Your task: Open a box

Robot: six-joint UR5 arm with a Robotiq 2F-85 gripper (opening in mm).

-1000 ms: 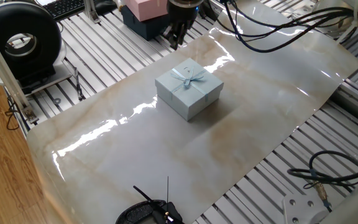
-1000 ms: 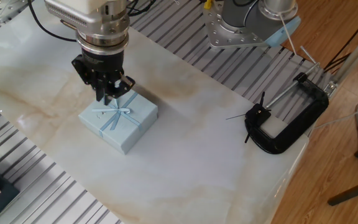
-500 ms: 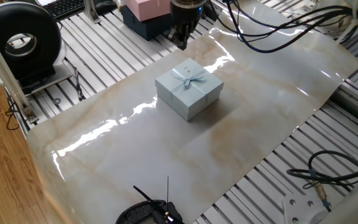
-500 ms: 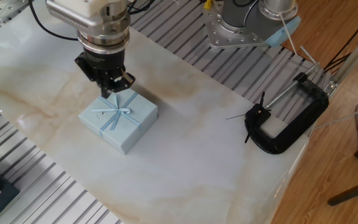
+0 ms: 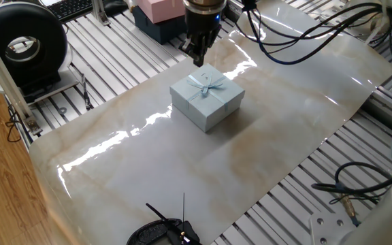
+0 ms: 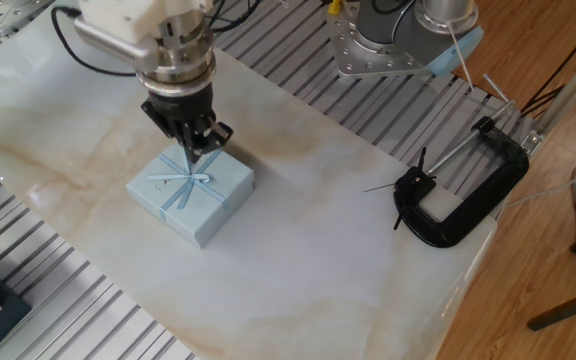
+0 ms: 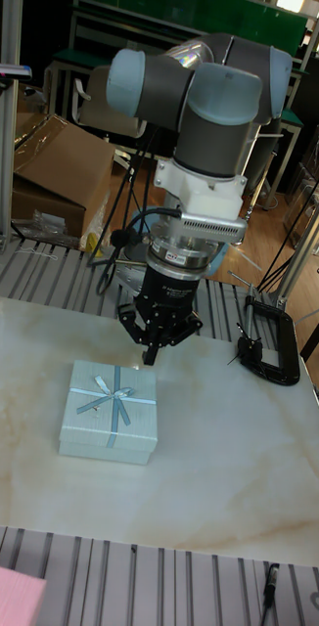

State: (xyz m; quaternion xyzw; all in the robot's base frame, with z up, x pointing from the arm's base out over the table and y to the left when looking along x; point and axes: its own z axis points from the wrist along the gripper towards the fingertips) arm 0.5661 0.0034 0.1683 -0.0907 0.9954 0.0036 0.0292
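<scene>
Gripper: the black two-finger gripper [image 7: 150,354] points straight down, its fingers drawn close together with nothing between them; in the other fixed view [image 6: 200,147] its tips hang just above the box's far top edge, with no contact visible.
Arm: the grey UR5 arm with pale blue joint caps [image 7: 208,88] rises behind the gripper, black cables trailing from its wrist.
Box: the small pale blue cardboard gift box [image 5: 206,97] sits near the middle of the sheet, lid on, tied with a matching ribbon bow [image 6: 190,180] on top; it is also seen from the front [image 7: 110,412].
Surface: a glossy marbled beige sheet [image 5: 264,136] lies over a ribbed aluminium table [image 6: 98,300].
Clamp: a black metal C-clamp [image 6: 463,195] lies at the sheet's edge, well apart from the box.
Background: a pink box on a dark navy base [image 5: 156,15] stands on the table beyond the gripper; a black round spool-like device [image 5: 22,44] stands at the corner.
</scene>
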